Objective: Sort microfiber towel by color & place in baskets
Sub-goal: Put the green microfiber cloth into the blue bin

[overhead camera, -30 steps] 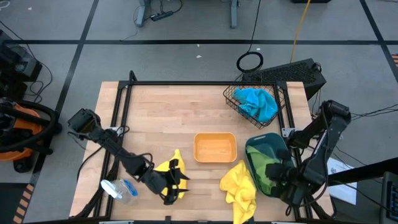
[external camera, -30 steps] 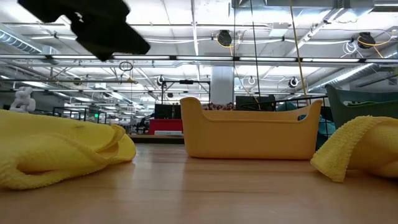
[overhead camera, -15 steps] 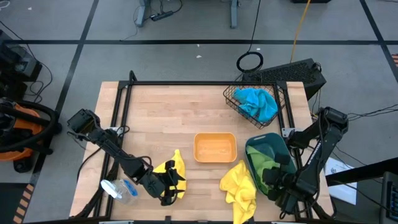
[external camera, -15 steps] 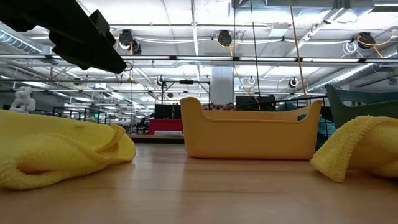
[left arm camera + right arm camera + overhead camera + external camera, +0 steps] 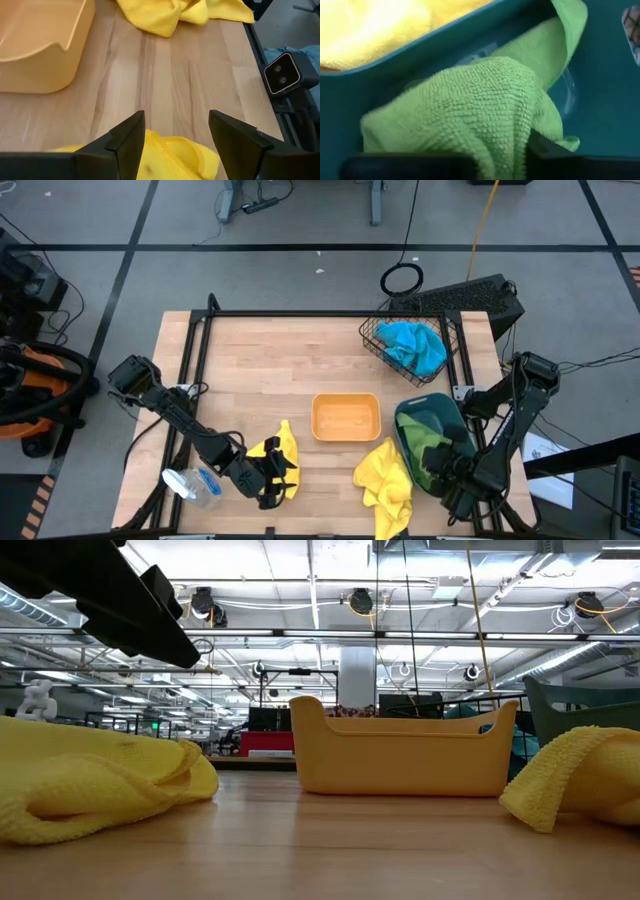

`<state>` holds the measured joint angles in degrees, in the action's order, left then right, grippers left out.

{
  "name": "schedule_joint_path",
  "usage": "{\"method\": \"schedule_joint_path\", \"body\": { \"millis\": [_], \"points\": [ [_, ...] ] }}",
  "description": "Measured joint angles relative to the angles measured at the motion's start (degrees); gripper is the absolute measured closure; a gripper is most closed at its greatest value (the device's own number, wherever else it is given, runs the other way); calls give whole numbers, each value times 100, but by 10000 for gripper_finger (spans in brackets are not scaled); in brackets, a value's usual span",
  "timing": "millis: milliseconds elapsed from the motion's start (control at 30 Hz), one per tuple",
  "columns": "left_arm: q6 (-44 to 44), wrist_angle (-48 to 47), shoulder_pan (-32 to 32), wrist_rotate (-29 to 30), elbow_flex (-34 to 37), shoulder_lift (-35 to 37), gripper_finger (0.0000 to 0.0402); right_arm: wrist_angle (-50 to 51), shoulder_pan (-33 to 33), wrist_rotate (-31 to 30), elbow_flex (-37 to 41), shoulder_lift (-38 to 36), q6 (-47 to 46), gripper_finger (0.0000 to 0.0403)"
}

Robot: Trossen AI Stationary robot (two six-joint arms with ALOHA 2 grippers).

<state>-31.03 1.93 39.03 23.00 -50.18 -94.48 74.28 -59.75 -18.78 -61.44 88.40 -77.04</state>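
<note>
A yellow towel [image 5: 272,452] lies crumpled on the table near its front edge. My left gripper [image 5: 176,117] hangs open just over it, one finger on each side of a fold [image 5: 170,157]; I cannot tell whether they touch it. A second yellow towel [image 5: 385,478] lies against the outside of the teal bin [image 5: 432,412]. My right gripper [image 5: 441,468] reaches down into that bin, slightly open around a green towel [image 5: 470,100]. The orange bin [image 5: 345,418] stands between the yellow towels. The black wire basket [image 5: 372,340] at the far right holds a blue towel [image 5: 412,345]. My right gripper has a bunched fold of the green towel [image 5: 502,145] between its two fingers, coming steeply from above. The fingers themselves hide how many layers are taken. The towel rests on the teal bin's floor [image 5: 600,75], heaped up ahead of the fingers.
A clear spray bottle [image 5: 190,485] lies at the front left beside my left arm. The black frame rails [image 5: 190,370] run along the table's sides. Bare wood [image 5: 270,370] lies between the left rail and the baskets.
My right gripper has gone down into the teal bin with the green towel. My left gripper has tipped a little over the yellow towel and stayed open.
</note>
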Motion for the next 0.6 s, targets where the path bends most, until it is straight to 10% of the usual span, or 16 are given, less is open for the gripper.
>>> {"method": "schedule_joint_path", "body": {
  "millis": [300, 600],
  "points": [
    [-664, 5, 65, -108, -2, 0, 175, 707, -39, 543, -371, 0, -131, 223],
    [-616, 3, 230, -172, 0, 0, 175, 1134, -76, 565, -1201, -2, -29, 204]
  ]
}}
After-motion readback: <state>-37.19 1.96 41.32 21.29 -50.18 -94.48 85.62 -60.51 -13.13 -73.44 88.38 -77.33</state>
